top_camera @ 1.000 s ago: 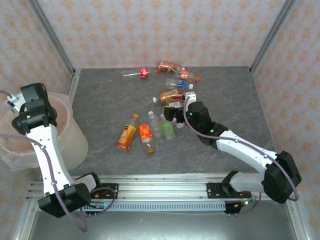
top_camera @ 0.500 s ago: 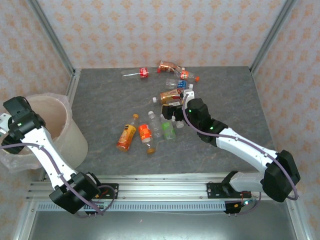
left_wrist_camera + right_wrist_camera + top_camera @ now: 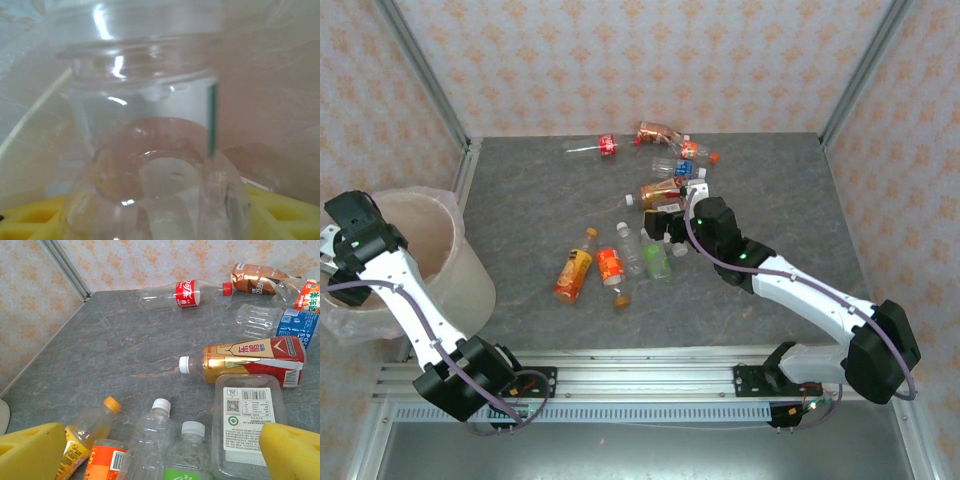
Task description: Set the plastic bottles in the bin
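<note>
A blurred clear bottle (image 3: 155,150) hides the left gripper's (image 3: 157,219) hold: I cannot tell. At frame bottom, the right gripper (image 3: 161,450) gapes wide, empty.

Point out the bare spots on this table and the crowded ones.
Bare: the left table between the bin and the orange bottle; the right side beyond the right arm; the near strip by the rail. Crowded: the centre and far middle, bottles around the right gripper.

Robotics lab test cell dressed to look homely: a grey stone-patterned tabletop (image 3: 530,200) boxed in by peach floral wallpaper panels (image 3: 650,60) set in bare aluminium posts (image 3: 425,70). Two white robot arms (image 3: 810,295) are bolted to a slotted metal rail (image 3: 640,385) along its near edge.
</note>
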Motion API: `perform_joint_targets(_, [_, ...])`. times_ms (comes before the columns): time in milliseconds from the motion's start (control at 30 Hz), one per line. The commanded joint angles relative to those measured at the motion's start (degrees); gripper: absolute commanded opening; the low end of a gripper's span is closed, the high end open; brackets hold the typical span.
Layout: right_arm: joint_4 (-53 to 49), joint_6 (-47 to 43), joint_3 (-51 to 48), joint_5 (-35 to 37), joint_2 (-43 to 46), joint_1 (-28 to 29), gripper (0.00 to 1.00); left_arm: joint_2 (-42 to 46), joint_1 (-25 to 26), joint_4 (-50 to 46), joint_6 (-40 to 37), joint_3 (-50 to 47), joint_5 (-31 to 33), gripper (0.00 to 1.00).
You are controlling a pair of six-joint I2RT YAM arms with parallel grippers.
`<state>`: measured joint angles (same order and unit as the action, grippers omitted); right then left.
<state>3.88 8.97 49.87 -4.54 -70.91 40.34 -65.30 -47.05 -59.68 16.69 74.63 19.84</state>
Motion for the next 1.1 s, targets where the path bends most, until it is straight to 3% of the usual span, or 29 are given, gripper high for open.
perform_joint_targets(0, [-0.5, 0.6, 1.2, 0.0, -0.5, -0.3, 0.99, -0.3, -0.4, -1.9, 1.2, 2.6, -0.7, 0.73])
perform_joint_targets(400, [-0.6, 2.4, 1.4, 0.5, -1.6, -0.2, 0.99, 2.7, -0.3, -6.7, 0.1, 9.7, -5.0, 0.82])
perform_joint_targets(467, [-0.7, 2.6, 1.5, 0.7, -1.8, -0.3, 0.99, 3.7, -0.4, -7.5, 0.2, 11.4, -8.3, 0.83])
perform_joint_targets(567, [-0.8, 3.8, 1.5, 1.7, -1.9, -0.2, 0.99, 6.0, 0.5, -7.4, 1.7, 12.6, -20.6, 0.86])
perform_joint_targets(733, [-1.3, 7.5, 0.9, 4.6, -1.9, -0.3, 0.99, 6.8, 11.4, -7.4, 5.9, 14.6, -27.6, 0.90])
perform_joint_targets(800, [-2.3, 9.0, 0.8, 6.1, -1.9, -0.3, 0.99, 6.9, 15.6, -6.0, 7.7, 14.4, -29.5, 0.99])
perform_joint_targets(1067, [-12.5, 12.7, 0.5, 10.9, -3.8, -0.8, 0.99, 5.3, 31.8, -1.5, 12.3, 13.1, -32.8, 0.99])
